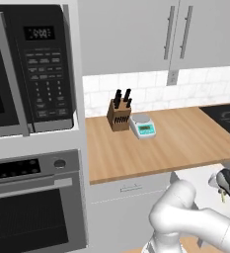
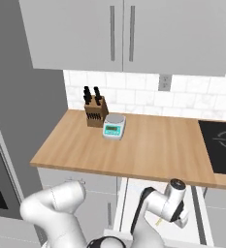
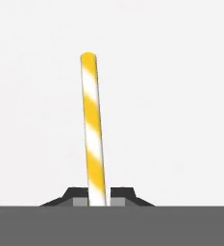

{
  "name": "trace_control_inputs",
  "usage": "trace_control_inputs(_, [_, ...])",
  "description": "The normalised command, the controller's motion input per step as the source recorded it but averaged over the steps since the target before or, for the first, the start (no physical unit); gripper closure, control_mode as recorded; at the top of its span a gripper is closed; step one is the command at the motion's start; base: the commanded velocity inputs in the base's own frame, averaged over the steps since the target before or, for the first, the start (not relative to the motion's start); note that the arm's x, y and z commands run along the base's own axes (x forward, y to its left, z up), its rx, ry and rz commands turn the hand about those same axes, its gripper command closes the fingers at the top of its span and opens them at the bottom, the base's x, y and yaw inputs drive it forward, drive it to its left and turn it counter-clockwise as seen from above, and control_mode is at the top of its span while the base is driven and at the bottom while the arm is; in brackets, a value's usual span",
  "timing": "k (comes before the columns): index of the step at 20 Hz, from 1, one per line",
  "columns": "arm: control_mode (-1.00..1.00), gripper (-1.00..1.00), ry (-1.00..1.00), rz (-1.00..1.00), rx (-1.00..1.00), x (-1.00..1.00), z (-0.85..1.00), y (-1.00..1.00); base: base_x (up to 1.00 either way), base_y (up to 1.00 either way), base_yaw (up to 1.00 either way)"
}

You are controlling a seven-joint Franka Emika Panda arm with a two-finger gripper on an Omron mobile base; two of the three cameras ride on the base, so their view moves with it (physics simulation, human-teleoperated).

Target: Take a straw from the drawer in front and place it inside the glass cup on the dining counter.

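Observation:
A yellow-and-white striped straw (image 3: pixel 93 129) stands up between my fingertips, and my gripper (image 3: pixel 97 196) is shut on its lower end. Behind it is the plain white inside of the open drawer (image 3: pixel 171 96). In the right base view my gripper (image 2: pixel 176 214) hangs low inside the pulled-out drawer (image 2: pixel 131 203), under the worktop edge, with a short piece of straw (image 2: pixel 158 222) poking out beside it. From the left base camera the gripper (image 1: pixel 228 187) sits at the far right with the straw (image 1: pixel 222 197) below it. The glass cup and the dining counter are out of view.
A wooden worktop (image 2: pixel 148 145) lies above the drawer, carrying a knife block (image 2: pixel 95 112) and a small scale (image 2: pixel 114 127). A black cooktop (image 2: pixel 221 145) is at its right. A microwave (image 1: pixel 32 69) and an oven (image 1: pixel 32 207) stand left. A closed drawer front (image 1: pixel 131 188) is beside the open one.

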Motion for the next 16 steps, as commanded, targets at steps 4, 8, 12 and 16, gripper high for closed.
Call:
trace_control_inputs(4, [-1.00, 1.00, -0.03, -0.17, 0.09, -0.81, -0.26, -0.23, 0.00, 0.00, 0.00])
trace_control_inputs(8, [-1.00, 1.00, -0.21, -0.04, 0.01, -0.49, 0.73, 0.00, 0.00, 0.00, 0.00])
trace_control_inputs(12, [-1.00, 1.00, -0.23, 0.00, -0.11, -0.14, 1.00, 0.59, 0.00, 0.00, 0.00])
trace_control_inputs(16, [-1.00, 1.00, -0.02, 0.09, -0.35, 0.00, 1.00, 1.00, 0.00, 0.00, 0.00])
